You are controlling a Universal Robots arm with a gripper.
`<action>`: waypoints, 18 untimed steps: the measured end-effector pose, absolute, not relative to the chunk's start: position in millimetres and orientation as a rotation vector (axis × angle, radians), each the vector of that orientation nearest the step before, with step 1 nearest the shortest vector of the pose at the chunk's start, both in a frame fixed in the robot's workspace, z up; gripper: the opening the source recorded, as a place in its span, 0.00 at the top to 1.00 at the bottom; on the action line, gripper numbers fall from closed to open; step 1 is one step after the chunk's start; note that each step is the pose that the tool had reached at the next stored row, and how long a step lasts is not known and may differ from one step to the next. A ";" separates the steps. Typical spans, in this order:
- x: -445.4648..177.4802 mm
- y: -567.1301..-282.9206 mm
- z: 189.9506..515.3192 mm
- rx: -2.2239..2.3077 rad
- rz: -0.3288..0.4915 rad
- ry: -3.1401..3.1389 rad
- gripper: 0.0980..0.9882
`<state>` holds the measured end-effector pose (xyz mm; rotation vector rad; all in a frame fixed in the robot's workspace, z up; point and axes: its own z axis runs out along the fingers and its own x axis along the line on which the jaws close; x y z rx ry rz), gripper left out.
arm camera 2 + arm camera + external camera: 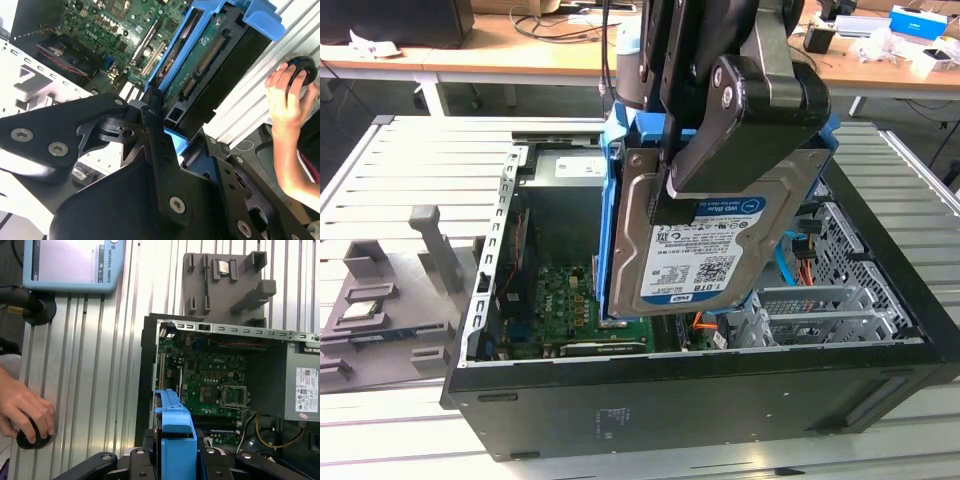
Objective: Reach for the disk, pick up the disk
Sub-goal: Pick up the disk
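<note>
The disk [720,250], a silver hard drive with a white-and-blue label and a blue bracket along its edges, hangs tilted above the open computer case [700,390]. My gripper [665,200] is shut on it from above, with one black finger pressed on the label face. In the second wrist view the disk [200,65] is seen edge-on, its connector side showing, clamped in the gripper [167,125]. In the first wrist view the disk's blue bracket [175,440] sticks out from the gripper [175,457] over the case.
Inside the case lie a green motherboard [560,300], a metal drive cage [840,290] and a grey power supply [302,385]. A grey fixture [380,290] sits at the exterior view's left. A person's hand [25,410] rests on a black knob beside a teach pendant [70,265].
</note>
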<state>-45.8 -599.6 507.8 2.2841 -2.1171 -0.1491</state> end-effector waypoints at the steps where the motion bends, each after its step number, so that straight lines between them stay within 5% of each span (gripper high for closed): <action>1: -44.8 -598.8 506.6 2.283 -0.150 -2.118 0.70; 18: -12.5 -592.1 493.7 2.279 -0.155 -2.118 0.70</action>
